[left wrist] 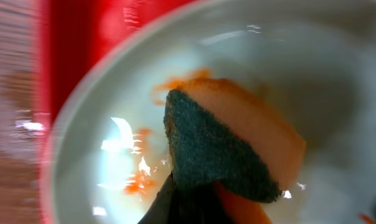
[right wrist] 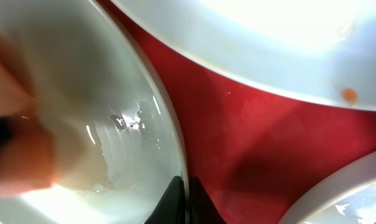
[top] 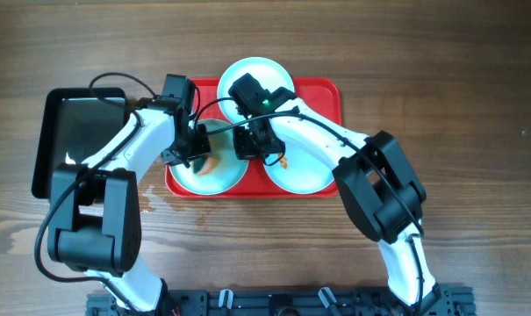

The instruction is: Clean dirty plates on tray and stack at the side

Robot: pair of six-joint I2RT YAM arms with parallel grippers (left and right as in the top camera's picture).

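Sponge [left wrist: 225, 149] time, basically; the left gripper [top: 197, 149] is clamped on it, dark green scrubby face and orange body poking out past the fingers, and it sits down inside the near-left plate [top: 221, 180]; in the left wrist view it's right over the middle of that plate, with orange-red sauce smears [left wrist: 138, 180] just beside it on the wet surface.

Right gripper [top: 250, 140] has its fingers closed tight, tips together; in its own wrist view they come down right at the rim of that same plate, on the side facing the middle of the tray [top: 322, 96]; can't tell if the rim is actually pinched or the tips just press beside it.

All three plates are on the red tray; far plate [top: 247, 75] at the back edge, partly under the right arm, with one small orange spot in the right wrist view; near-right plate [top: 304, 175] beside the one being worked on, apart from both grippers.

Black pan [top: 72, 132] sits on the table [top: 467, 88] left of the tray, near the left arm.
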